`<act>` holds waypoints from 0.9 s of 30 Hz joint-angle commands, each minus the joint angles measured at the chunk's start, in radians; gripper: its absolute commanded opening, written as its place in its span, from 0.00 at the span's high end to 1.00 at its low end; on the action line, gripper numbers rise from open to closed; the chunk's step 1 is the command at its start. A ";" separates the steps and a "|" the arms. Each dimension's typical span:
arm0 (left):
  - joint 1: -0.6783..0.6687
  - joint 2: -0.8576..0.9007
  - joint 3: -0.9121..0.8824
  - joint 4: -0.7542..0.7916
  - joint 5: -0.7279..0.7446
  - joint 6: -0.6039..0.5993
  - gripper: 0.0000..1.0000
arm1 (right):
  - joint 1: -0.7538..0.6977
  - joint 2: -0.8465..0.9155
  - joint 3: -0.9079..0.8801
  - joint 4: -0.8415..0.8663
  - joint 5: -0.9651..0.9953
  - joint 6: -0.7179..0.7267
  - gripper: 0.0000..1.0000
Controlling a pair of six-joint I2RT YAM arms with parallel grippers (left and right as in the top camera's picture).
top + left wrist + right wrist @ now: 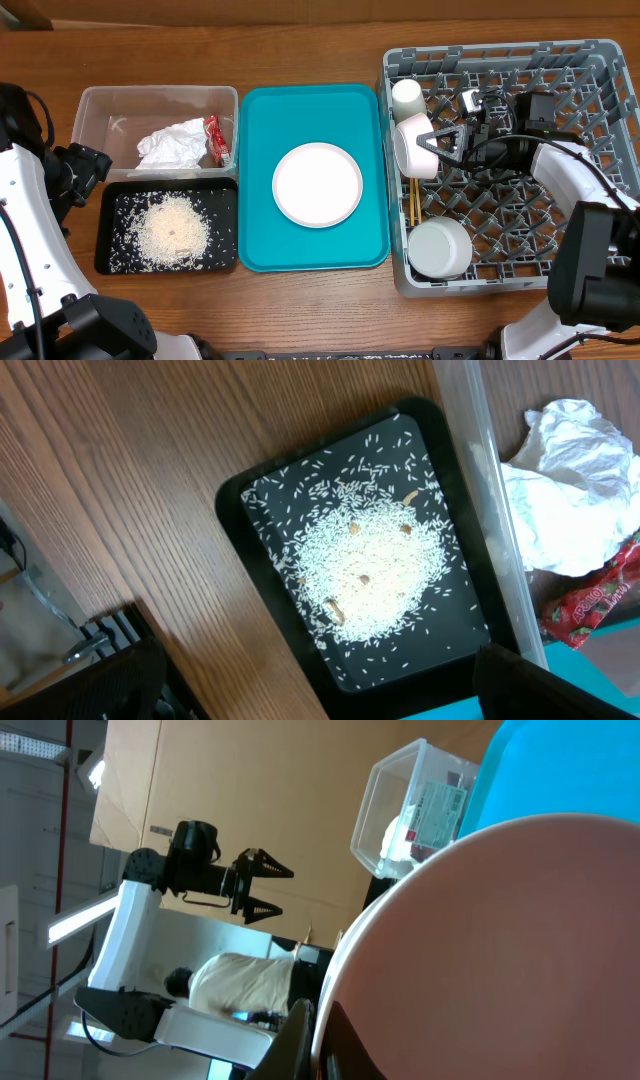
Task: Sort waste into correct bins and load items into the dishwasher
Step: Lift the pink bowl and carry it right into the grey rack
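Observation:
The grey dish rack [500,50] on the right holds a small cup [407,93], an upright white bowl [440,248] and chopsticks [414,205]. My right gripper [432,140] is shut on the rim of a second white bowl [408,150], which stands on edge at the rack's left side. That bowl fills the right wrist view [500,950], its rim pinched between the fingers [320,1040]. The pale plate [318,184] lies on the teal tray [260,120]. My left gripper [88,163] is open and empty over the black tray's outer edge [320,690].
The clear tub [150,95] holds the crumpled napkin [172,147] and the red wrapper [217,140]. The black tray [105,230] holds a heap of rice [175,230]. The left wrist view shows the rice [370,560], napkin [570,480] and wrapper [590,600].

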 commanded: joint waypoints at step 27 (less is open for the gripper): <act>-0.007 -0.012 0.023 -0.001 -0.003 -0.010 0.00 | -0.296 0.005 -0.010 -0.187 0.069 0.034 0.27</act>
